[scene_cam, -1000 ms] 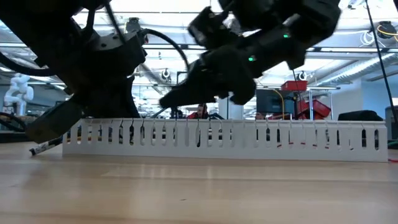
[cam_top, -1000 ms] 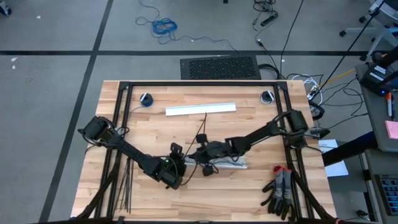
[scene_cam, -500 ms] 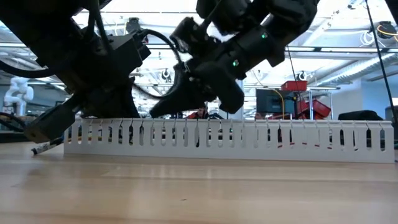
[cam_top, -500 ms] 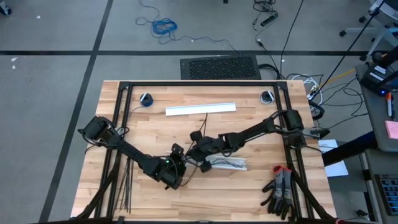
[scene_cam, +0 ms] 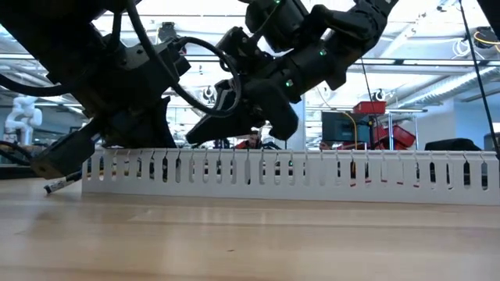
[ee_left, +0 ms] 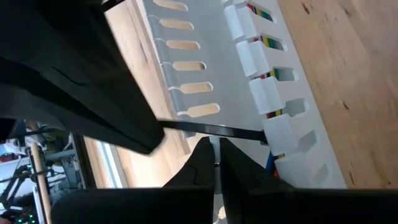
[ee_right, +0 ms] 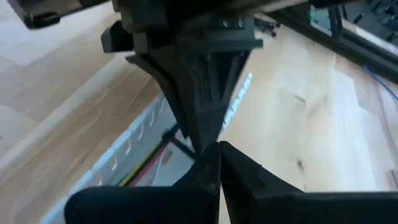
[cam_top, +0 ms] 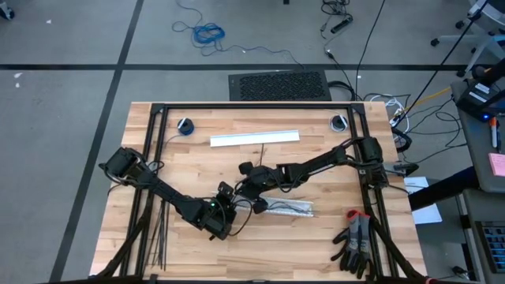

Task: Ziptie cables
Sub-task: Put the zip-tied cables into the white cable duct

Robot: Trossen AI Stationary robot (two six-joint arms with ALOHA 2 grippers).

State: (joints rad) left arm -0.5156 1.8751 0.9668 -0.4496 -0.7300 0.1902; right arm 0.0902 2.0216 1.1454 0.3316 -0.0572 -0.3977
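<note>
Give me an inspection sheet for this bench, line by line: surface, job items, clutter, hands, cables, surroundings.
Surface: wooden table inside a black frame.
Job's things: zipties lie by the left edge; one ziptie is pinched over the white slotted channel, which holds coloured wires.
Clutter: white strip, black gloves, two round fittings.
Hands: left hand and right hand both shut, tips meeting mid-table on the ziptie.
Cables: blue coil and loose leads on the floor.
Surroundings: grey floor, black mat, equipment at right.
</note>
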